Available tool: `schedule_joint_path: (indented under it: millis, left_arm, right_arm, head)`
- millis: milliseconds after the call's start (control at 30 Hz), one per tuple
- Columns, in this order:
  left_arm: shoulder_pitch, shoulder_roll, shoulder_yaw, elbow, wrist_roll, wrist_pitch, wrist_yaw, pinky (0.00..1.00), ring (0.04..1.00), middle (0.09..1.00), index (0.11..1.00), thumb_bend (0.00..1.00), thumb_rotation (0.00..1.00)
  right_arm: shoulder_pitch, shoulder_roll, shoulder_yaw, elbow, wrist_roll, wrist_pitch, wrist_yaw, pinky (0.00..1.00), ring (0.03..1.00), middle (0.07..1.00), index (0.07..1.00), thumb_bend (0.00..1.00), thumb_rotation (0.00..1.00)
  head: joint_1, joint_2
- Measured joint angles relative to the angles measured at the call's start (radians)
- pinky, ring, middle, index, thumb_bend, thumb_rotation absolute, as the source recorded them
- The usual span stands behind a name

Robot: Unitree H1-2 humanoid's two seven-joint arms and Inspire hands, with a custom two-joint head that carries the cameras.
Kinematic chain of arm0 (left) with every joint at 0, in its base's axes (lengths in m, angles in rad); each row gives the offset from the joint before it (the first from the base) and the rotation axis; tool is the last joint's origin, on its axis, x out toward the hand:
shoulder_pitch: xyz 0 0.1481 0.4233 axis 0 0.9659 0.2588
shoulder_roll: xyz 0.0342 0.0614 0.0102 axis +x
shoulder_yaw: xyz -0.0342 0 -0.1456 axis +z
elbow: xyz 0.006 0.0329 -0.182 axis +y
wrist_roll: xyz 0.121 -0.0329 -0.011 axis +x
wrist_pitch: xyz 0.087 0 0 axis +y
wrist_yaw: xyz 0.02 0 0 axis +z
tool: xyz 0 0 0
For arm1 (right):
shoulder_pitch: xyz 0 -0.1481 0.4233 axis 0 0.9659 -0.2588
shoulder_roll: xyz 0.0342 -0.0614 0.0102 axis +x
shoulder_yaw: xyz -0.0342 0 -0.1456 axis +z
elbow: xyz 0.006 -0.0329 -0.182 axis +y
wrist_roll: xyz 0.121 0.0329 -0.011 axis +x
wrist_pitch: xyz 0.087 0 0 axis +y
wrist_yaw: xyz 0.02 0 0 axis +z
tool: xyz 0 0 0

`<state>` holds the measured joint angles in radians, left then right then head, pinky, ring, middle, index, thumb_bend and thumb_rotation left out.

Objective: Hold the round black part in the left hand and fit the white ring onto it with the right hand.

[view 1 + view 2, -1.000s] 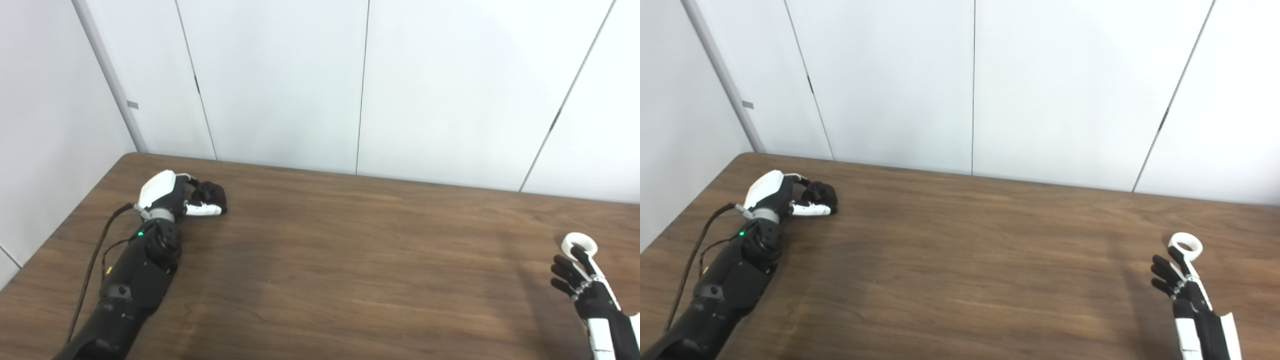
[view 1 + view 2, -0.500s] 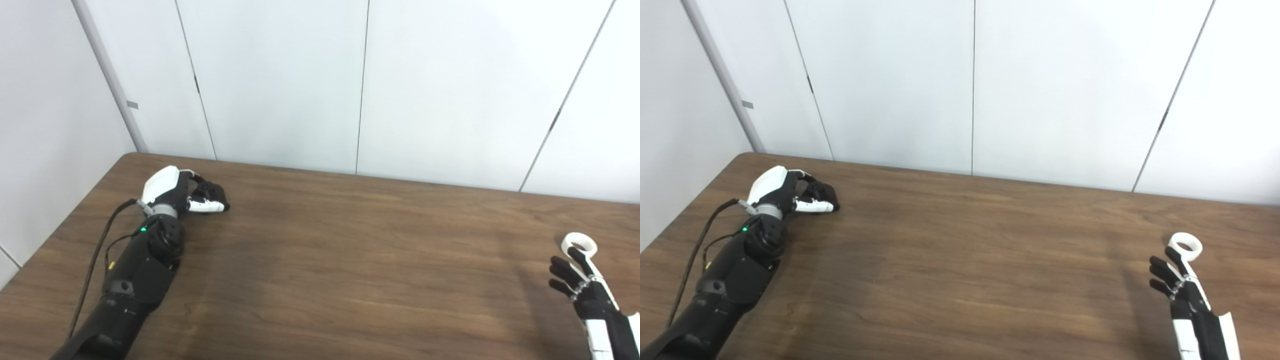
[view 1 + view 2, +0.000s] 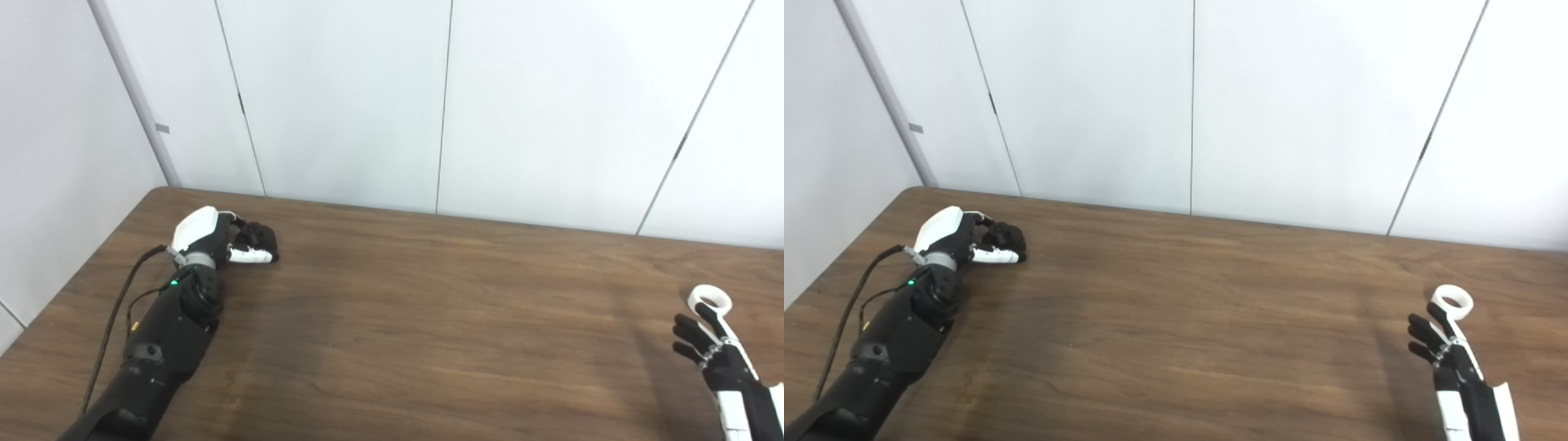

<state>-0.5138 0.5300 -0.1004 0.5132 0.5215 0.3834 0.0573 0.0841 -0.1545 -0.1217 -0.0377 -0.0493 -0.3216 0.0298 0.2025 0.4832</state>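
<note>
Black and round, the small part sits at the far left of the brown wooden table, with the left hand curled around it. Well apart on the right, the white plastic ring lies flat, the right hand spread just beside it, holding nothing.

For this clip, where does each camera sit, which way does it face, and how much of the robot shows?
Left eye view: head-mounted, looking down over the brown wooden table toward white wall panels; left hand around the round black part, right hand beside the white ring.
Right eye view: beside it, facing likewise; the scene sits further left.
Shared: both forearms, both parts, table.
</note>
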Motion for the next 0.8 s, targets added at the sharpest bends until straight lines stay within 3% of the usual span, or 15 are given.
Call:
schedule_joint_path:
  millis: [300,433,467,500,567,800]
  left_arm:
    - [-0.003,0.006,-0.006,0.007,0.003,0.003,0.000,1.00,0.940,0.862,0.710,0.88,0.31]
    - [-0.005,0.006,-0.005,0.011,0.002,-0.002,0.003,1.00,0.929,0.838,0.663,0.85,0.26]
    - [-0.007,0.006,-0.002,0.015,-0.001,-0.007,0.007,1.00,0.922,0.825,0.626,0.84,0.21]
    - [-0.008,0.006,0.004,0.022,-0.007,-0.016,0.013,1.00,0.919,0.816,0.560,0.68,0.14]
    - [-0.008,0.005,0.021,0.030,-0.023,-0.039,0.024,1.00,0.912,0.798,0.501,0.56,0.08]
    - [-0.008,0.003,0.035,0.030,-0.033,-0.096,0.064,1.00,0.864,0.751,0.484,0.52,0.05]
  right_arm:
    - [0.000,0.000,0.000,0.000,0.000,0.000,0.000,0.80,0.841,0.846,0.906,0.59,1.00]
    - [0.000,0.000,0.000,0.000,0.000,0.000,0.000,0.80,0.841,0.845,0.907,0.59,1.00]
    - [0.000,0.000,0.000,0.000,0.000,0.000,0.000,0.79,0.840,0.846,0.906,0.59,1.00]
    - [0.000,0.000,0.000,0.000,0.000,0.000,0.000,0.79,0.842,0.846,0.906,0.59,1.00]
    - [0.000,0.000,0.000,0.000,-0.001,0.000,0.000,0.80,0.840,0.847,0.905,0.59,1.00]
    - [0.001,0.000,-0.001,0.000,0.002,0.000,0.000,0.80,0.837,0.847,0.903,0.59,1.00]
  head:
    - [0.000,0.000]
    - [0.000,0.000]
    - [0.000,0.000]
    - [0.000,0.000]
    - [0.000,0.003]
    - [0.000,0.005]
